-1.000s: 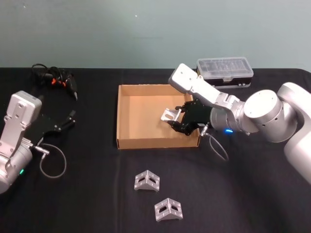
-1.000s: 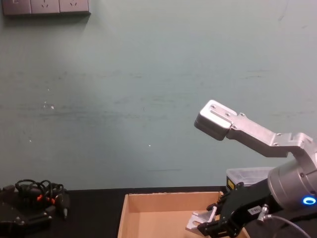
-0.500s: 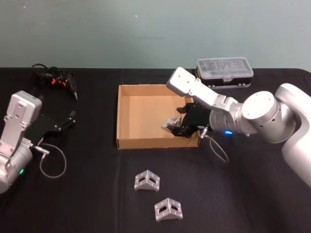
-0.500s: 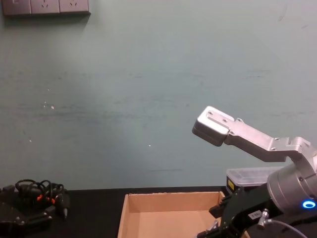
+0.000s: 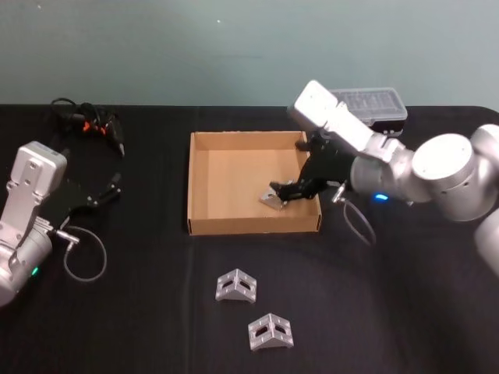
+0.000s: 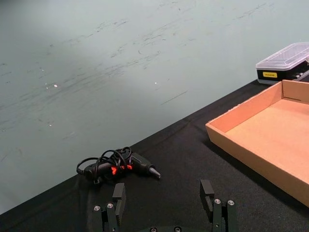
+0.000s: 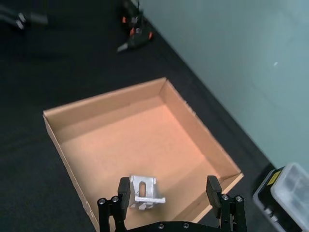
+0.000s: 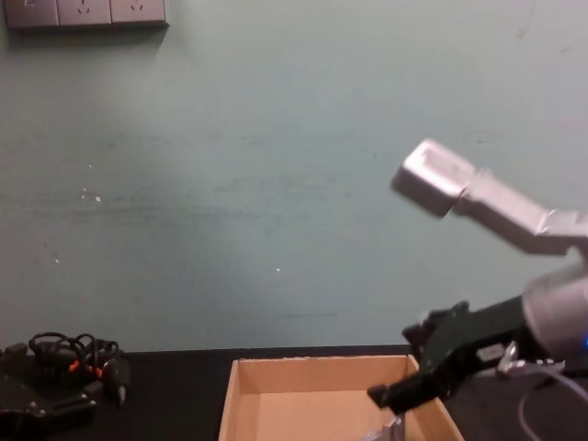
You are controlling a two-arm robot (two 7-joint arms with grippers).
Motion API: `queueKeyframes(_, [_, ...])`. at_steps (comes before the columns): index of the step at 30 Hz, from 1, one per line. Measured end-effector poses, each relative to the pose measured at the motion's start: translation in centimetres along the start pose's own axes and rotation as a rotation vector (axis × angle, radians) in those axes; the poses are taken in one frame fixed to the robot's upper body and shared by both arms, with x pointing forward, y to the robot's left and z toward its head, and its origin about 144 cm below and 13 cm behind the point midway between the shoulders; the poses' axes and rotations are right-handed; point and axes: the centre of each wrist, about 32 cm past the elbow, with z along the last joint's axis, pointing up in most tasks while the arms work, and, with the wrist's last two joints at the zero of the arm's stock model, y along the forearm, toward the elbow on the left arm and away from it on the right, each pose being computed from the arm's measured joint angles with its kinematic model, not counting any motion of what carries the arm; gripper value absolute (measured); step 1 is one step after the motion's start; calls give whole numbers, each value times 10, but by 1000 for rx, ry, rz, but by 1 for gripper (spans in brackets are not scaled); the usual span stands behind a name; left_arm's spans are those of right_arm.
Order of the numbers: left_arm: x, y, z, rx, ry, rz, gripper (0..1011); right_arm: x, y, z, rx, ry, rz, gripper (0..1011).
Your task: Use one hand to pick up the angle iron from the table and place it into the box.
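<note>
Black and matte, the bench carries everything. At far left the left claw hangs idle over it on a boxy silver-grey arm, fingers spread wide and holding nothing. Beyond it lies a dark corded tool with orange marks, its cable in a tangle. White wall sockets above are cut off by the chest view's top edge.

At centre sits the shallow brown cardboard box, low-walled and lidless. One grey metal angle iron lies on the box floor toward its front right corner. In the chest view the bottom edge cuts off part of it. Two spare irons, folded and slotted, rest on the bench in front of the box, apart from it.

The right claw hovers just over the angle iron, fingers wide apart and clamping nothing. Behind the right arm stands a clear-lidded plastic case with a black base, partly covered by the arm. Its yellow label is too small to read.
</note>
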Motion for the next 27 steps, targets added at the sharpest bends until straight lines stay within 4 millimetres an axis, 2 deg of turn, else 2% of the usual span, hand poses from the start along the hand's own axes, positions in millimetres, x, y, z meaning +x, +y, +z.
queueKeyframes(2, [0, 0, 0, 0, 0, 0, 1012, 1, -5, 0, 21, 4, -1, 1004])
queueKeyframes(7, [0, 0, 0, 0, 0, 0, 1011, 4, -37, 0, 96, -12, 22, 1004])
queueKeyframes(8, [0, 0, 0, 0, 0, 0, 1011, 4, -37, 0, 96, -12, 22, 1004])
queueKeyframes(10, [0, 0, 0, 0, 0, 0, 1011, 4, -50, 0, 117, -26, 44, 1004])
queueKeyframes(18, [0, 0, 0, 0, 0, 0, 1011, -3, -91, -2, 175, -76, 141, 1004])
queueKeyframes(27, [0, 0, 0, 0, 0, 0, 1011, -22, -115, -8, 177, -146, 318, 1004])
